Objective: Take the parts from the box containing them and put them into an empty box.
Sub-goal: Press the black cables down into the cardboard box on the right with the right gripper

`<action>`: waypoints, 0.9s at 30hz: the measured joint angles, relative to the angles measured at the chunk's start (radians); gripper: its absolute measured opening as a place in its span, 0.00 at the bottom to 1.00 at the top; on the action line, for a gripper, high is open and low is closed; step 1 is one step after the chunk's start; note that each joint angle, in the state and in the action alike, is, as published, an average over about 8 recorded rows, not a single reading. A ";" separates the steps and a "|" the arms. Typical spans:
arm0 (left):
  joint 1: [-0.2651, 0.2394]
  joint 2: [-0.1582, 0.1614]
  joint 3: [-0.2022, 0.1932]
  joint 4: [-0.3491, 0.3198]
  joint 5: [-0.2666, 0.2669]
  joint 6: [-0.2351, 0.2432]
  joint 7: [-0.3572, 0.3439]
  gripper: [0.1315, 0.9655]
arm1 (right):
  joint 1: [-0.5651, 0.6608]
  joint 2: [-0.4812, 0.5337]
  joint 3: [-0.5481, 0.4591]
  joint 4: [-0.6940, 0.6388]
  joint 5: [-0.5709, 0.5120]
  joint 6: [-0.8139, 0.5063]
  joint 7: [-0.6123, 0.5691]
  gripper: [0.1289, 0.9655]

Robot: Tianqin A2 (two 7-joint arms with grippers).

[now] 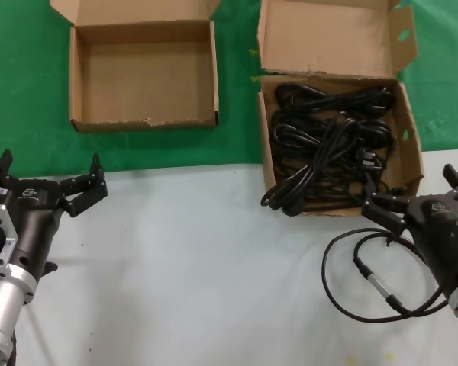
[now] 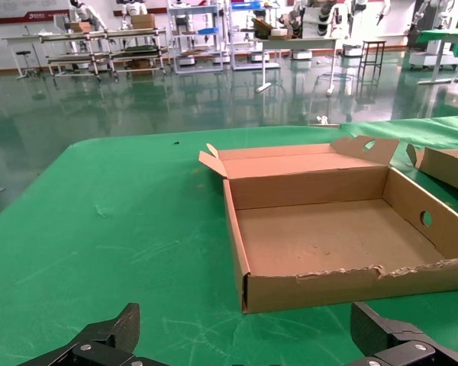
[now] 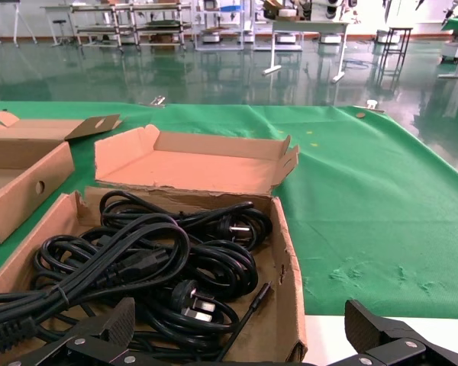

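Waiting stage: nothing lifted yet; every black bundled power cord (image 1: 328, 145) lies tangled in the brown cardboard box with the tall holed lid flap (image 1: 266, 164), one loop hanging over its near rim; I judge the first pick not yet begun
Source box: on the green cloth (image 1: 30, 91) to the robot's right, near edge reaching onto the white tabletop (image 1: 198, 267); the right wrist view shows plugs and coils piled against the near wall
Empty box: the shallow squarish brown cardboard box with a similar holed lid flap (image 1: 80, 88) sits well apart to the left on the green cloth; its floor is bare, front rim ragged
Right gripper (image 1: 420, 194): hovering just in front of the source box's near corner; jaws spread wide, clamped on nothing
Left gripper (image 1: 49, 179): low over the white tabletop, short of the empty box; jaws likewise apart and holding nothing
Stray item: a single looped black cable with a silver connector (image 1: 366, 278) lies on the white tabletop beside the right arm; not one of the parts
Next move: likely the right gripper reaching forward and down into the source box; it calls for closing on one bundle rather than a loose strand, since the tangled coils may drag neighbours out
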 joint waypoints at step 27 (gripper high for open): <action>0.000 0.000 0.000 0.000 0.000 0.000 0.000 1.00 | 0.000 0.000 0.000 0.000 0.000 0.000 0.000 1.00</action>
